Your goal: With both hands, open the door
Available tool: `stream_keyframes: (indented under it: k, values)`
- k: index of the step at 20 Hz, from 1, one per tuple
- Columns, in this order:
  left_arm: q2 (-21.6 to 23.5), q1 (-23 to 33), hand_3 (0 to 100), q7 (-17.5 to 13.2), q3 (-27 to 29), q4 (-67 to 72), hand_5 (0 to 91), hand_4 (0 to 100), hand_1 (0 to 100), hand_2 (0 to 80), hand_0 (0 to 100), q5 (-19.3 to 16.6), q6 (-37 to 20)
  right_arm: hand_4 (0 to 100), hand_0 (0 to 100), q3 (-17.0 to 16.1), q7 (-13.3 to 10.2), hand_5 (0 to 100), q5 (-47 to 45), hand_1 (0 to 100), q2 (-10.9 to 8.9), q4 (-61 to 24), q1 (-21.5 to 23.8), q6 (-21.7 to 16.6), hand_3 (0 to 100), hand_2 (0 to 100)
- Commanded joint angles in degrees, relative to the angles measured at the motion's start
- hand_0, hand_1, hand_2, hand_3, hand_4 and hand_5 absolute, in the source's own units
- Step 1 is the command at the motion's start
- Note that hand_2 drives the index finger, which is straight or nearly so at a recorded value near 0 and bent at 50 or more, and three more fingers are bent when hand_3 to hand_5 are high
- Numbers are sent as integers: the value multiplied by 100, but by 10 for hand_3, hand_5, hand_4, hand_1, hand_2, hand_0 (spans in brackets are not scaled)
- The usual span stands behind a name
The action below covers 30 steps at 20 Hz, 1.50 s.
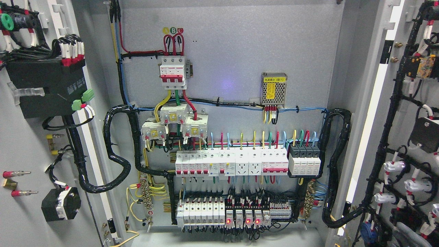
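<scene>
An electrical cabinet stands with both doors swung wide. The left door (24, 144) shows its inner face at the picture's left, carrying a black module and wired parts. The right door (411, 103) shows its inner face at the right, with black cable looms and white-capped components. Between them the grey back panel (233, 55) is fully exposed. My right hand's grey fingers appear at the bottom right corner of the head view.
On the panel sit a red-and-white main breaker (174, 72), a perforated power supply (273, 88), rows of white breakers (233, 164) and relays with red lights (241, 219). Thick black cable looms (116, 151) arc from each door to the panel.
</scene>
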Motion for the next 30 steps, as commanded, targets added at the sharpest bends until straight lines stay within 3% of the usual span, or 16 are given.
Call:
stream_keyframes:
  k: [1,14,19,27,30]
  values:
    - [201,63,0,2,525,52,0,0,0,0,0,349,99,0,191,-178,1,0,-66,0,-17,8,10,4,0,0]
    - [667,124,0,2,1087,271,0,0,0,0,0,1290,293,0,191,-196,-8,0,-57,0,-35,-1,45,13,0,0]
    - [1054,133,0,2,1421,403,0,0,0,0,0,2028,477,0,191,-205,-8,0,-66,0,-35,-1,54,13,0,0]
    - [1247,116,0,2,1685,544,0,0,0,0,0,2310,662,0,191,-301,1,0,-101,0,-26,8,116,22,0,0]
    - [1282,116,0,2,1843,666,0,0,0,0,0,2328,662,0,191,-293,1,0,-670,0,-26,17,151,31,0,0]
